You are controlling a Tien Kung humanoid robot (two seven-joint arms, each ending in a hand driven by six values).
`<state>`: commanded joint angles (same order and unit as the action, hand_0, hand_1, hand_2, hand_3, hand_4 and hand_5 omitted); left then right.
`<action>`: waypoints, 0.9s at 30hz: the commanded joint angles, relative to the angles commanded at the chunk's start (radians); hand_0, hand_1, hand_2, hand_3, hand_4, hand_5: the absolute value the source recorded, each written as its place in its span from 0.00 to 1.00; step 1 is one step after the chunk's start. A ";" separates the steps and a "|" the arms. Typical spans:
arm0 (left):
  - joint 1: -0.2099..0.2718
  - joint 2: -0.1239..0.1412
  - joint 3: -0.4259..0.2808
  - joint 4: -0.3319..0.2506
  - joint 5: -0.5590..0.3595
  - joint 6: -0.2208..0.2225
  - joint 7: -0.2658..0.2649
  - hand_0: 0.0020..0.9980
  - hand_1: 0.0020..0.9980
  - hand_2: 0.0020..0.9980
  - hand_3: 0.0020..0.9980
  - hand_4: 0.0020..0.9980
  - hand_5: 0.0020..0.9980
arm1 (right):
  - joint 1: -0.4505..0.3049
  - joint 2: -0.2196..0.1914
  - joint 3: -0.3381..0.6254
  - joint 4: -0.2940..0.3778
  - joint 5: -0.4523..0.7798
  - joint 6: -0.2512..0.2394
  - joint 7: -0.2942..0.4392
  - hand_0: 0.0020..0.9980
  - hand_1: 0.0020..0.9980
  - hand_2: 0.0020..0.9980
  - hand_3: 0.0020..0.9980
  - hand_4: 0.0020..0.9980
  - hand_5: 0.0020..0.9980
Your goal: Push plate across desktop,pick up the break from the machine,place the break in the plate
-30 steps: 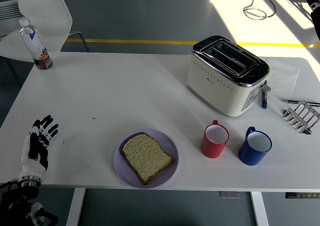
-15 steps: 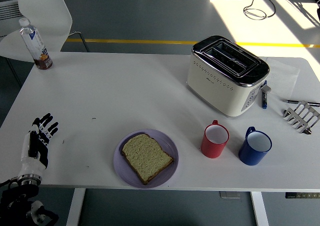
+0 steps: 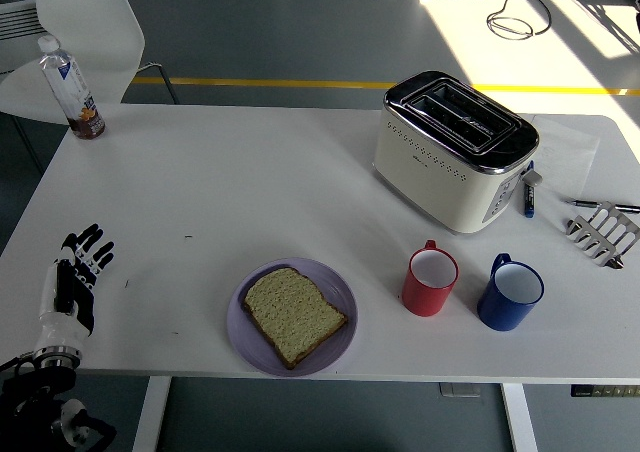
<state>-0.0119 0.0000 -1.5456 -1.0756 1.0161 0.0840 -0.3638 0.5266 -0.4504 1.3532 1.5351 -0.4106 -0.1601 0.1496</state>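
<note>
A lilac plate (image 3: 334, 340) lies near the table's front edge, left of centre. One slice of bread (image 3: 292, 314) rests flat on it. The cream and chrome toaster (image 3: 453, 148) stands at the back right, its slots showing no bread. My left hand (image 3: 78, 275) hovers low at the table's front left corner, far left of the plate, fingers spread and holding nothing. The right arm is out of sight.
A red mug (image 3: 430, 281) and a blue mug (image 3: 510, 295) stand right of the plate. A toast rack (image 3: 603, 230) and pens (image 3: 528, 196) lie at the right edge. A drink bottle (image 3: 71, 91) stands at the back left corner, a white chair (image 3: 80, 32) behind it.
My left hand has stayed almost where it was. Plate, bread and toaster have stayed put.
</note>
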 joint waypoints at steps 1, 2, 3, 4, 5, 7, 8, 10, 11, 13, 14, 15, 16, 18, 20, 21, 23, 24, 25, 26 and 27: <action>0.000 0.000 0.001 0.001 0.000 0.000 0.001 0.81 0.80 0.88 0.78 0.52 1.00 | 0.000 0.000 0.001 0.000 0.002 -0.002 -0.002 0.85 0.80 0.85 0.85 0.48 0.84; 0.000 0.000 0.002 0.001 0.000 0.000 0.001 0.81 0.80 0.88 0.78 0.52 1.00 | -0.001 0.000 0.001 0.000 0.004 -0.003 -0.004 0.85 0.80 0.85 0.85 0.48 0.84; 0.000 0.000 0.002 0.002 -0.003 -0.001 0.001 0.81 0.80 0.88 0.78 0.52 1.00 | 0.000 0.001 0.002 -0.002 0.005 -0.007 -0.009 0.85 0.80 0.85 0.85 0.48 0.84; 0.000 0.000 0.002 0.002 -0.004 -0.001 0.001 0.81 0.80 0.88 0.78 0.52 1.00 | 0.000 0.001 0.003 -0.002 0.006 -0.008 -0.011 0.85 0.80 0.85 0.85 0.48 0.84; -0.002 0.000 0.000 0.003 -0.005 -0.001 0.001 0.81 0.80 0.88 0.78 0.52 1.00 | 0.000 0.002 0.004 -0.002 0.006 -0.008 -0.011 0.85 0.80 0.85 0.85 0.48 0.84; -0.007 0.000 -0.005 0.003 -0.004 0.000 0.001 0.81 0.80 0.88 0.78 0.52 1.00 | 0.001 0.004 0.008 -0.003 0.005 -0.009 -0.013 0.85 0.80 0.85 0.85 0.46 0.93; -0.008 0.000 -0.005 0.002 -0.004 0.000 0.001 0.81 0.80 0.88 0.78 0.52 1.00 | 0.001 0.004 0.008 -0.003 0.005 -0.009 -0.013 0.85 0.80 0.85 0.85 0.46 0.93; -0.010 0.000 -0.007 0.002 -0.003 0.000 0.000 0.81 0.80 0.88 0.78 0.52 1.00 | -0.001 -0.001 0.008 -0.002 0.003 -0.011 -0.015 0.85 0.80 0.85 0.85 0.46 0.93; -0.011 0.000 -0.008 0.003 -0.003 0.000 0.000 0.81 0.80 0.88 0.78 0.52 1.00 | -0.002 -0.004 0.007 -0.002 0.002 -0.012 -0.016 0.85 0.80 0.85 0.85 0.46 0.93; -0.011 0.000 -0.008 0.003 -0.003 0.000 0.000 0.81 0.80 0.88 0.78 0.52 1.00 | -0.003 -0.008 0.004 -0.001 0.002 -0.013 -0.017 0.85 0.80 0.85 0.85 0.47 0.93; -0.009 0.000 -0.008 0.003 -0.004 0.000 0.000 0.81 0.80 0.88 0.78 0.52 1.00 | -0.003 -0.010 0.002 -0.001 0.003 -0.013 -0.018 0.85 0.80 0.85 0.85 0.47 0.93; -0.009 0.000 -0.008 0.003 -0.004 0.000 0.000 0.81 0.80 0.88 0.78 0.52 1.00 | -0.003 -0.011 0.001 -0.002 0.003 -0.013 -0.018 0.85 0.80 0.85 0.85 0.47 0.93; -0.009 0.000 -0.009 0.003 -0.004 0.000 -0.001 0.81 0.80 0.88 0.78 0.52 1.00 | -0.003 -0.011 0.001 -0.002 0.003 -0.014 -0.018 0.85 0.80 0.85 0.85 0.47 0.93; -0.008 0.000 -0.009 0.004 -0.004 -0.001 -0.001 0.81 0.80 0.88 0.78 0.52 1.00 | -0.002 -0.009 -0.001 -0.002 0.002 -0.014 -0.017 0.85 0.80 0.85 0.85 0.47 0.93; -0.008 0.000 -0.009 0.004 -0.004 -0.001 -0.001 0.81 0.80 0.88 0.78 0.52 1.00 | -0.002 -0.008 -0.004 -0.002 0.002 -0.014 -0.018 0.85 0.80 0.85 0.85 0.47 0.91; -0.007 0.000 -0.008 0.004 -0.004 -0.001 -0.001 0.81 0.80 0.88 0.78 0.52 1.00 | -0.002 -0.008 -0.006 -0.002 0.002 -0.014 -0.018 0.85 0.80 0.85 0.85 0.47 0.91; -0.006 0.000 -0.005 0.005 -0.004 -0.001 -0.001 0.81 0.80 0.88 0.78 0.52 1.00 | -0.003 -0.008 -0.009 -0.002 0.003 -0.013 -0.019 0.85 0.80 0.85 0.85 0.47 0.91; -0.006 0.000 -0.003 0.005 -0.003 -0.001 -0.001 0.81 0.80 0.88 0.78 0.52 1.00 | -0.005 -0.010 -0.010 -0.002 0.003 -0.012 -0.020 0.85 0.80 0.85 0.85 0.47 0.91; -0.005 0.000 -0.001 0.005 -0.003 -0.001 -0.001 0.81 0.80 0.88 0.78 0.52 1.00 | -0.006 -0.011 -0.010 -0.002 0.003 -0.012 -0.020 0.86 0.80 0.85 0.85 0.47 0.91; -0.005 0.000 0.000 0.005 -0.003 -0.001 -0.001 0.81 0.80 0.88 0.78 0.52 1.00 | -0.007 -0.013 -0.010 -0.002 0.004 -0.011 -0.021 0.86 0.80 0.85 0.85 0.47 0.91; -0.004 0.000 0.001 0.006 -0.003 -0.001 -0.001 0.81 0.80 0.88 0.78 0.52 1.00 | -0.007 -0.015 -0.011 -0.002 0.004 -0.010 -0.021 0.86 0.80 0.85 0.85 0.47 0.91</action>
<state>-0.0157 0.0000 -1.5444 -1.0700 1.0128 0.0829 -0.3650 0.5192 -0.4657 1.3426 1.5334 -0.4061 -0.1704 0.1283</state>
